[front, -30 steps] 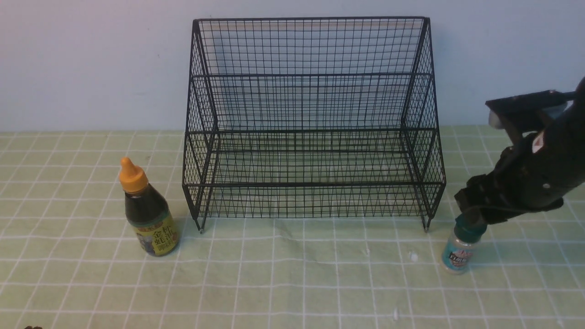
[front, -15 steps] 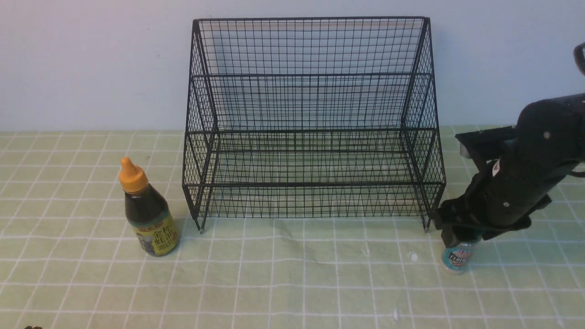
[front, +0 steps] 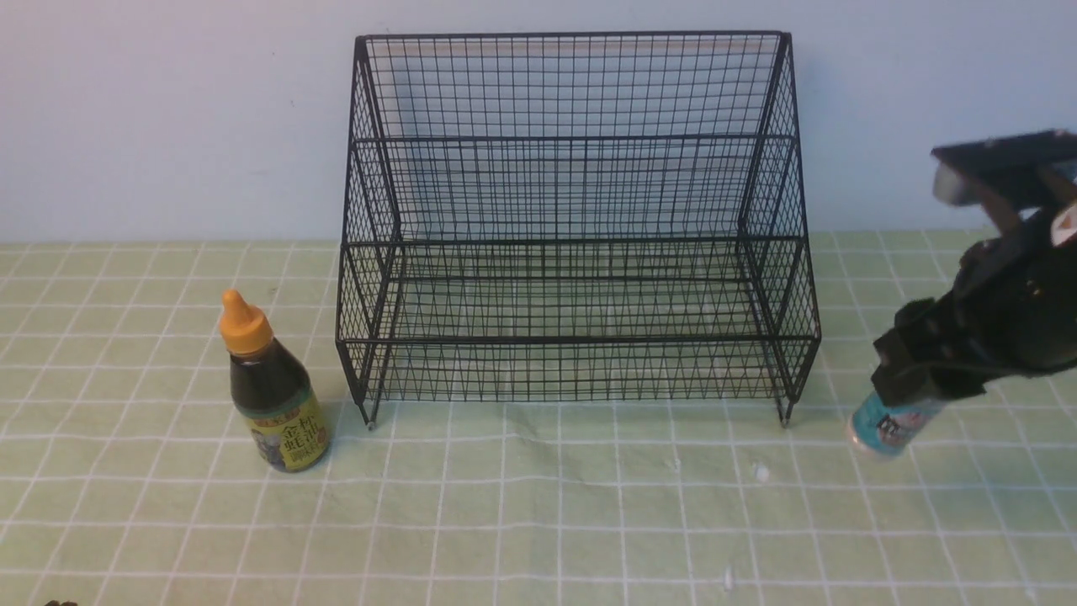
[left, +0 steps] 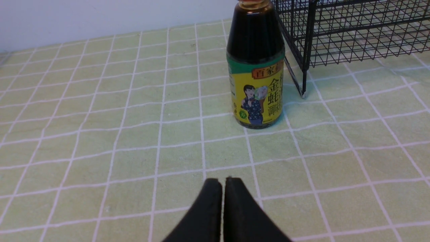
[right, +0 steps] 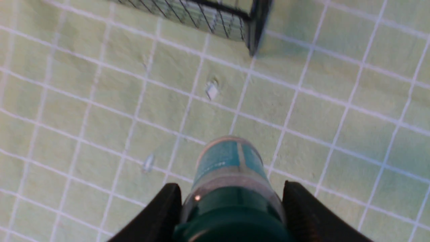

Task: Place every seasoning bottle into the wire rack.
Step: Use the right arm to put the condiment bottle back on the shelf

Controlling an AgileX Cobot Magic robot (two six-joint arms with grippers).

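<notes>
The small clear shaker (front: 890, 426) with teal label hangs tilted just above the cloth, right of the wire rack (front: 572, 339). My right gripper (front: 913, 379) is shut on its dark green cap end; in the right wrist view the shaker (right: 230, 161) sits between the two fingers of the gripper (right: 231, 188). The dark-sauce bottle (front: 273, 396) with orange cap stands upright left of the rack. In the left wrist view this bottle (left: 257, 67) stands ahead of my left gripper (left: 223, 181), which is shut and holds nothing.
The rack's front right foot (right: 252, 50) is close to the held shaker. A green checked cloth (front: 538, 505) covers the table, with small white specks (right: 211, 90) on it. A pale wall runs behind the rack.
My right gripper came down over the shaker, closed on its cap, then lifted it up and to the right, tilting it. The sauce bottle and rack have not moved.
</notes>
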